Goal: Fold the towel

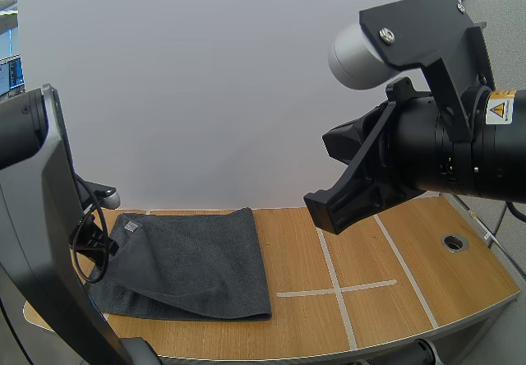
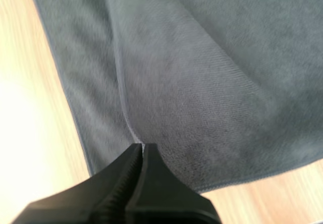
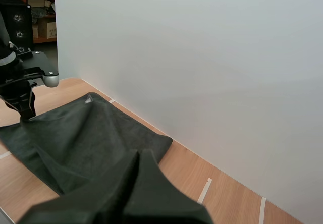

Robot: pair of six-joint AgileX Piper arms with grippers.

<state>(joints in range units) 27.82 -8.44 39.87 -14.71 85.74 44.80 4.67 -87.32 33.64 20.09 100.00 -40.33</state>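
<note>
A dark grey towel (image 1: 193,258) lies on the left part of the wooden table (image 1: 386,307), with its upper layer raised in a loose fold along the left side. My left gripper (image 2: 142,148) is shut on the towel (image 2: 202,82), pinching the pale hem of that upper layer between its tips. From the right wrist view the left gripper (image 3: 23,109) stands at the towel's (image 3: 86,133) far end, holding the cloth just off the table. My right gripper (image 3: 139,156) is shut on nothing, high above the table and pointed toward the towel.
White tape lines (image 1: 337,289) form a cross on the table to the right of the towel. A round cable hole (image 1: 454,242) sits near the right edge. A white wall (image 1: 205,94) stands along the back. My left arm (image 1: 41,242) covers the towel's left end.
</note>
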